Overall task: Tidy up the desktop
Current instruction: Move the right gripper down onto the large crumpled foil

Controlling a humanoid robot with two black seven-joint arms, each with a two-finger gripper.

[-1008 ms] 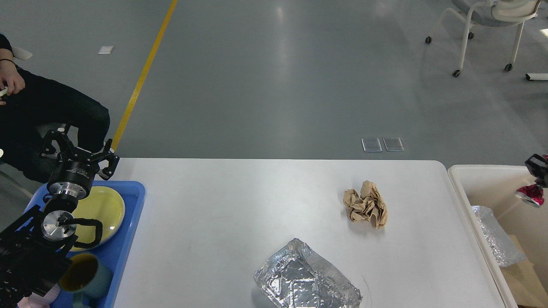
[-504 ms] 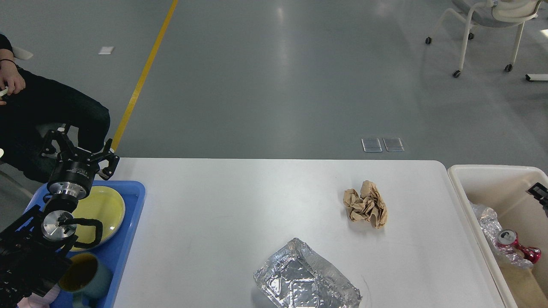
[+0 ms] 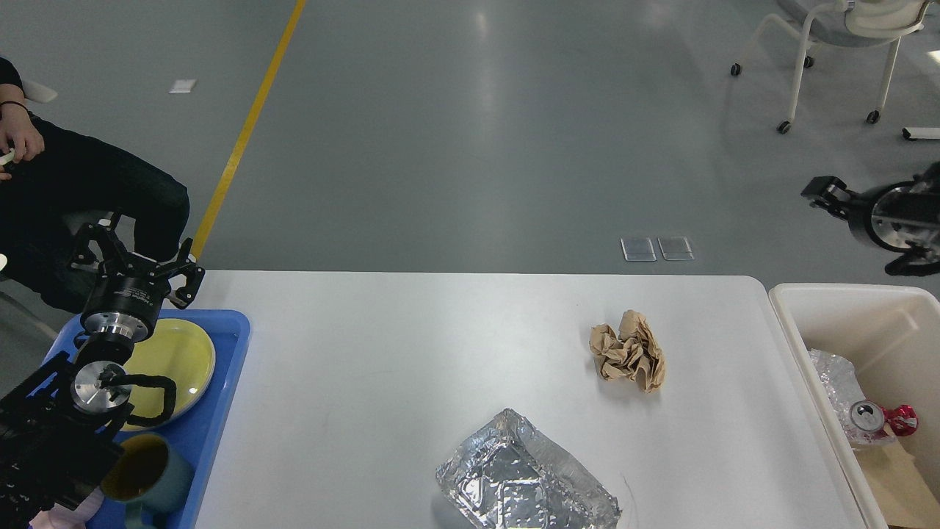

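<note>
A: What takes up most of the lower half of the view?
B: The white tabletop [image 3: 382, 382], running from the blue tray [image 3: 228, 345] at its left end to the cream bin [image 3: 808, 345] at its right end.

A: What lies on the tabletop?
B: A crumpled foil sheet [image 3: 525, 485] at its near edge, and beyond that, toward the bin, a crumpled brown paper ball [image 3: 628, 353]. The two are apart.

A: And inside the bin?
B: More foil [image 3: 833, 378] against its left wall, with a crushed red can [image 3: 877, 419] resting on it.

A: The tray?
B: A yellow plate [image 3: 176, 353] and, nearer the camera, a teal mug [image 3: 147, 470].

A: The arms?
B: The left gripper [image 3: 136, 257] hangs above the tray's far end, its fingers [image 3: 189, 283] spread and holding nothing. The right gripper [image 3: 826, 195] is over the floor beyond the bin; whether its fingers are spread or closed, I cannot tell.
</note>
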